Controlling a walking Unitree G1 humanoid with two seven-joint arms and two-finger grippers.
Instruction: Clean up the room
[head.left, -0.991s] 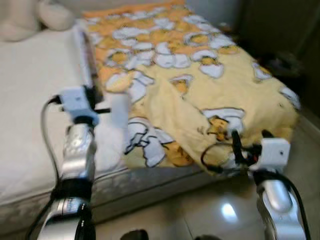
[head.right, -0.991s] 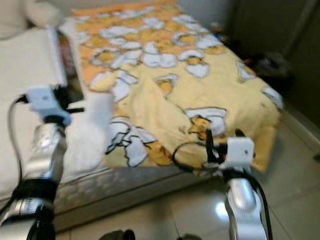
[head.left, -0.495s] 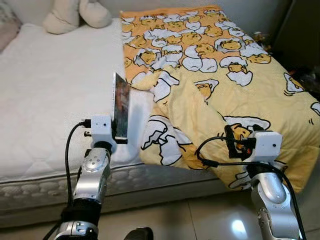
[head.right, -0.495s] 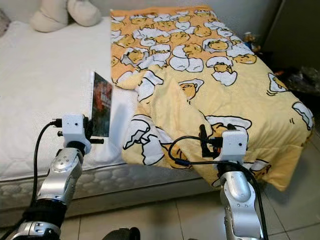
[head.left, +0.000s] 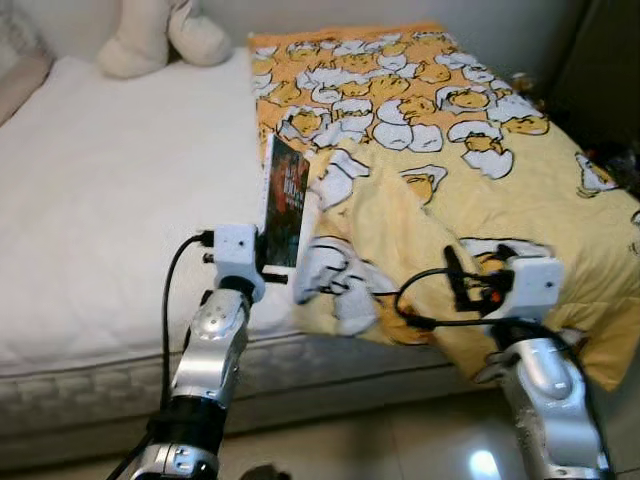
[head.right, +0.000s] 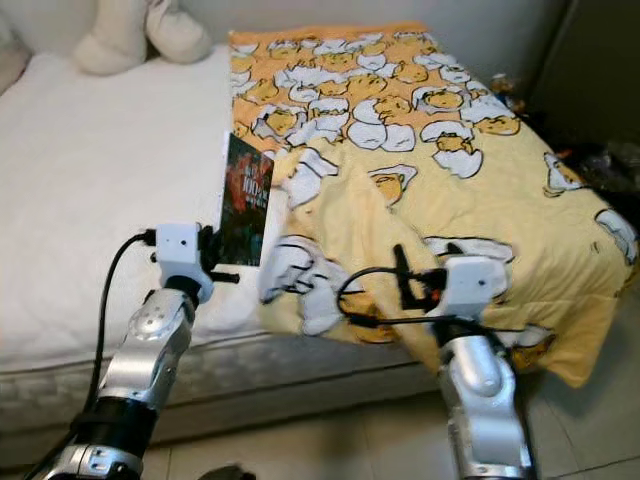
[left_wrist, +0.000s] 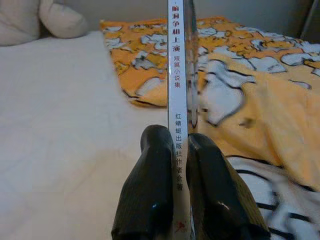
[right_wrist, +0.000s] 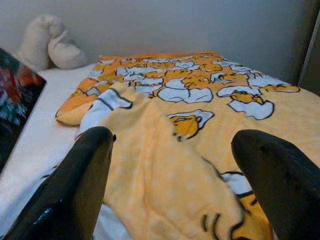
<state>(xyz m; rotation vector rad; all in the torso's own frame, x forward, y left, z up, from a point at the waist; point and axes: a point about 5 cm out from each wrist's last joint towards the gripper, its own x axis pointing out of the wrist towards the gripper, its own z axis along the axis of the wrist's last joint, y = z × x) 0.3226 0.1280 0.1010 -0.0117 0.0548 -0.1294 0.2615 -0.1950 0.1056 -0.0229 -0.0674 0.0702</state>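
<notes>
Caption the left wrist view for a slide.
Left gripper clamps a thin book upright by its spine above the white mattress.

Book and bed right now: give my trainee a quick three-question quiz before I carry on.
1. True or false: the left gripper is shut on the book.
2. The right gripper is: A) open above the quilt, B) shut on the quilt, C) holding the book.
3. Fill in: the plush toy lies at the far end of the white ____.

Key: 1 true; 2 A; 3 mattress.
</notes>
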